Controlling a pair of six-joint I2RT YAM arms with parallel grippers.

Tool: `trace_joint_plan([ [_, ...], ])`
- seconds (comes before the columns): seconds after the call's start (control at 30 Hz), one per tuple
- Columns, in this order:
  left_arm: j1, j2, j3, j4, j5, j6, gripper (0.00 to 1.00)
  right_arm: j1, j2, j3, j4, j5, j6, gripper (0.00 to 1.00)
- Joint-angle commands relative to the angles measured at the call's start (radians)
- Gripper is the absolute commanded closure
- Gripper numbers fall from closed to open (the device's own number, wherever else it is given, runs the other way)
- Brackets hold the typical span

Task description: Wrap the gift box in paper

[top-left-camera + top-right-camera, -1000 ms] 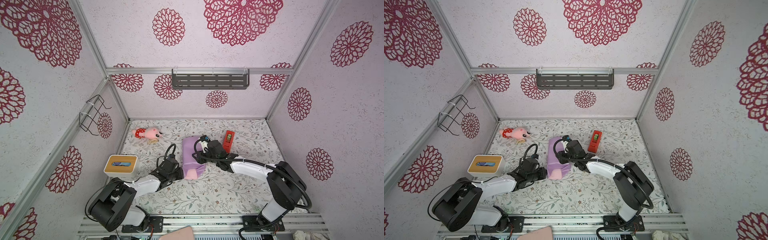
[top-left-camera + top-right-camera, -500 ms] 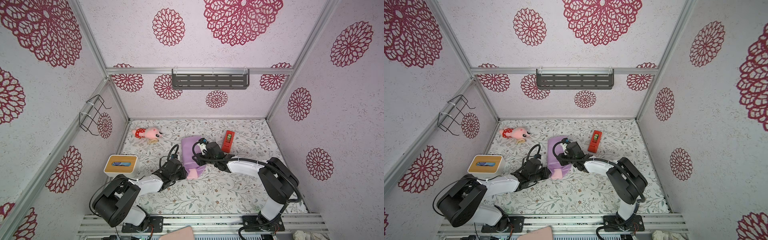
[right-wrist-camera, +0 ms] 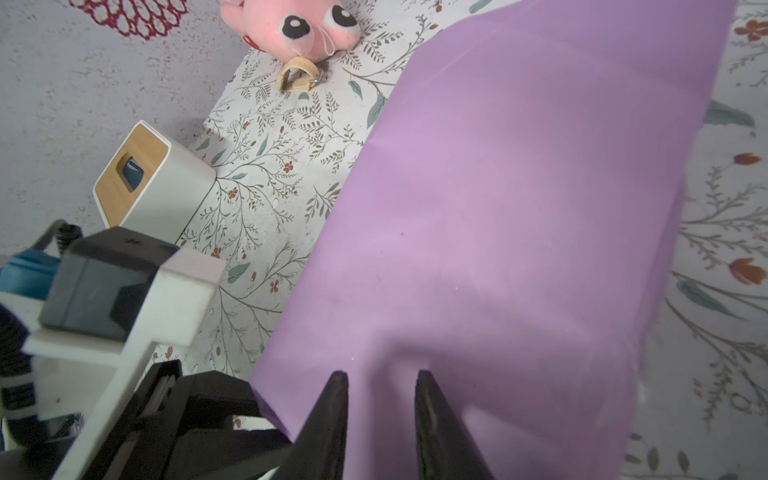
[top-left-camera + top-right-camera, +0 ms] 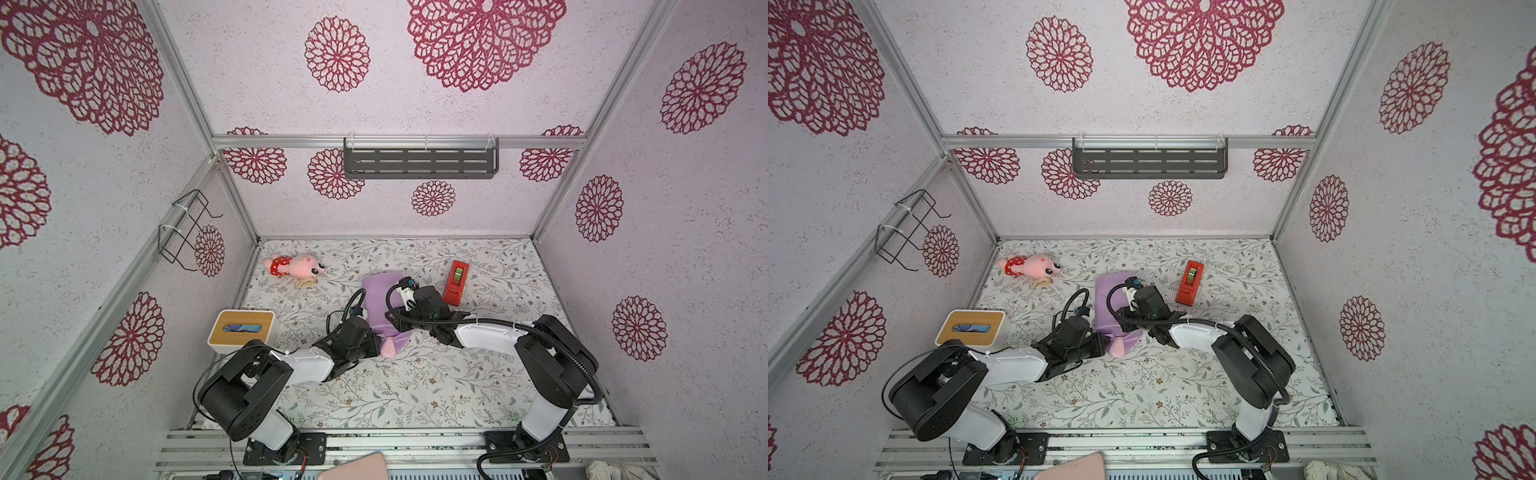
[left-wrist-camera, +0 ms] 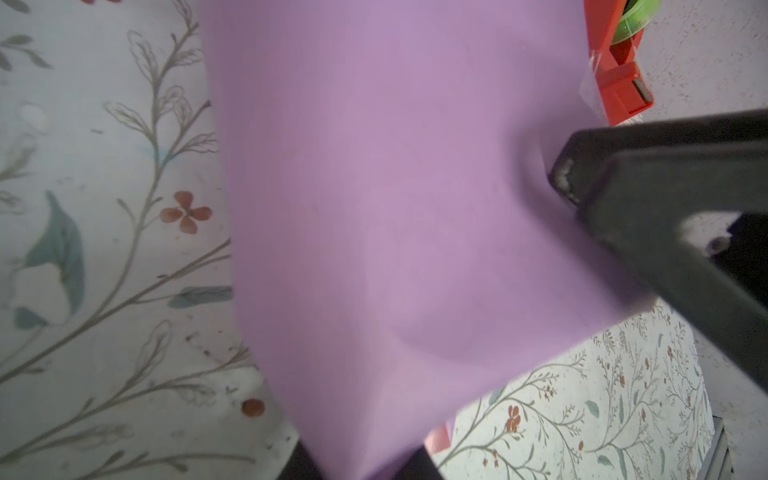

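Pale walls (image 4: 257, 95) with crimson rosettes (image 4: 337, 54) enclose the floral counter (image 4: 415, 386), a grey slotted shelf (image 4: 419, 163) mounted well beyond the right end effector (image 3: 380, 376).

Tape dispenser (image 4: 456, 282) just beside paper (image 4: 376, 299)

Soft, even light is cast. The paper (image 5: 395, 208) is blurred close up; top-view walls (image 4: 62, 249) are bent at 3 and 9 o'clock.

This is a robot test cell in a lab, dressed up to look homely. Aluminium frame posts (image 4: 232, 199) hold wallpapered panels (image 4: 415, 104) printed with red flower medallions. A floral-print table (image 4: 415, 395) fills the lower middle. The left arm (image 4: 249, 390) and right arm (image 4: 552, 365) are bolted to a metal rail (image 4: 415, 440) along the bottom edge.
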Motion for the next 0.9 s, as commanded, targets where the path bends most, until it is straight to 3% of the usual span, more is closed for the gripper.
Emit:
trace_joint_plan([
  [0.0, -0.015, 0.024, 0.031, 0.065, -0.028, -0.018, 0.77, 0.002, 0.024, -0.038, -0.092, -0.014, 0.026, 0.70],
  [0.57, -0.042, 0.048, 0.009, 0.121, -0.091, 0.024, 0.62, 0.002, 0.018, -0.069, -0.084, -0.011, 0.031, 0.72],
  [0.87, -0.057, 0.089, 0.035, 0.115, -0.106, 0.053, 0.78, 0.002, 0.017, -0.068, -0.091, -0.004, 0.029, 0.73],
])
